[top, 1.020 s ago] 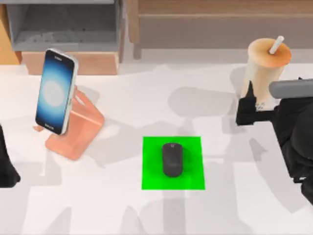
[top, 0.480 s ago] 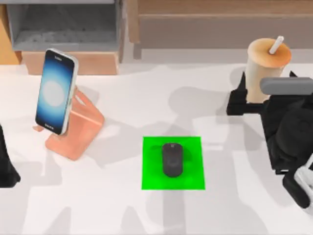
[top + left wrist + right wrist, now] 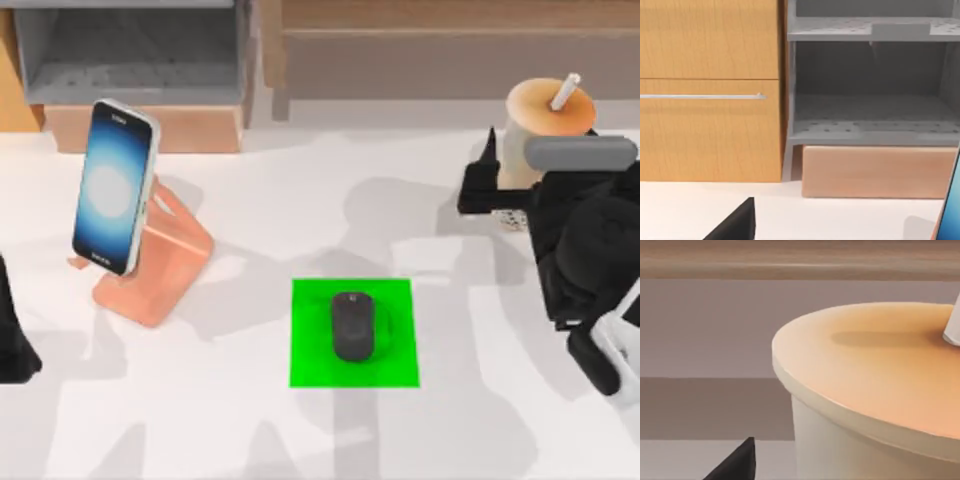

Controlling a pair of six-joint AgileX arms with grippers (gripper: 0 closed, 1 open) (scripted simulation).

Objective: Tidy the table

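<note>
The white table (image 3: 250, 430) bears a bright green patch (image 3: 310, 300) with a black mouse (image 3: 352, 326) lying on it. A phone (image 3: 115, 185) leans on an orange stand (image 3: 170, 260) at the left. At the back right stands a tan lidded cup (image 3: 545, 110) with a straw, seen close up in the right wrist view as the cup (image 3: 875, 390). My right gripper (image 3: 535, 190) straddles the cup, open; one fingertip (image 3: 740, 460) stands apart from its wall. My left gripper (image 3: 12, 345) is parked at the left edge, open.
A brown wooden shelf unit with a grey compartment (image 3: 130, 60) runs along the back; the left wrist view faces that compartment (image 3: 870, 115) and a wooden drawer front (image 3: 710, 125). A brown ledge (image 3: 450, 40) stands behind the cup.
My right gripper has moved toward the back of the table, bringing its fingers to either side of the cup. Phone, mouse and left arm have stayed put.
</note>
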